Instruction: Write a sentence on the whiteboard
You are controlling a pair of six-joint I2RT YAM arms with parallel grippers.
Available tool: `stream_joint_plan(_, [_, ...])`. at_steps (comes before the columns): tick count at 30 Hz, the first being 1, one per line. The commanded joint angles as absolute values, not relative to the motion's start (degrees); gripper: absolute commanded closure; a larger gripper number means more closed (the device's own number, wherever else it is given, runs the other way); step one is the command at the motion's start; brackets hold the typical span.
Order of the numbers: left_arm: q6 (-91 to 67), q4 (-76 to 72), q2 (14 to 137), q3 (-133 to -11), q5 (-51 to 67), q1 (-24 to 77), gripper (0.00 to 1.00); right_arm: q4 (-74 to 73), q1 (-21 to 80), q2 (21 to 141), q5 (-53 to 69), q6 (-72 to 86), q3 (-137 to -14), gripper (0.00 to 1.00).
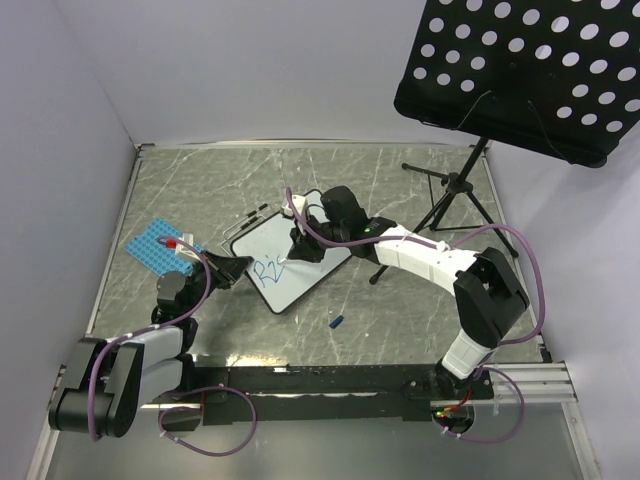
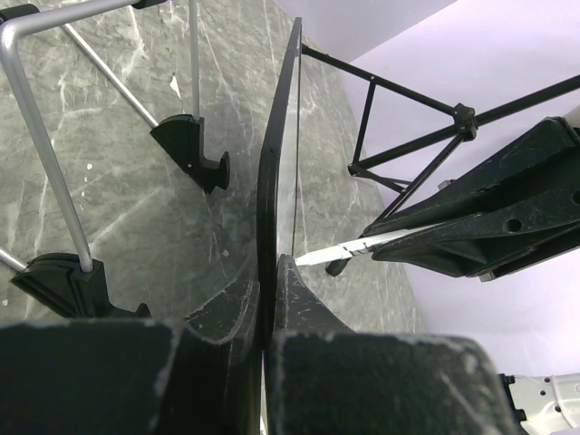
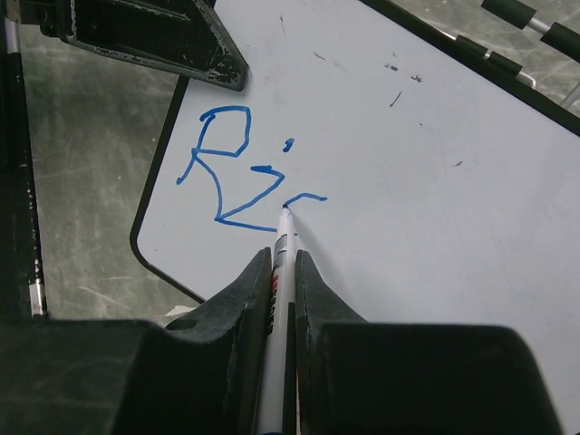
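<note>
The right hand (image 3: 283, 260) is clenched on a marker (image 3: 282, 237), its tip touching the whiteboard (image 3: 435, 236) just ahead of that hand; the sentence (image 3: 237, 170), in blue, reads "Ri" plus one curved stroke, ahead and left of the same hand; the left hand (image 2: 268, 283) is clamped on the board's black-framed edge; the board sits on the bench (image 1: 400, 190), under the right hand.
</note>
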State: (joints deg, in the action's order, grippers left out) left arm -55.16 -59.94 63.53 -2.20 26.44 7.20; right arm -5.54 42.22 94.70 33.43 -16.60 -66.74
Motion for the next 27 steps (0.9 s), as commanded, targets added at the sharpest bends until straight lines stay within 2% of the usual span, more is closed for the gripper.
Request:
stream_joint_plan(1, [-53.7, -62.67, 61.7, 0.7, 27.69, 7.56, 0.99, -6.5, 41.92, 93.17, 31.47, -18.63, -66.01, 1.0])
stream_joint_plan(27, [-53.96, -63.28, 62.31, 0.53, 27.77, 7.47, 0.99, -7.65, 43.59, 91.14, 32.96, -19.16, -62.14, 1.0])
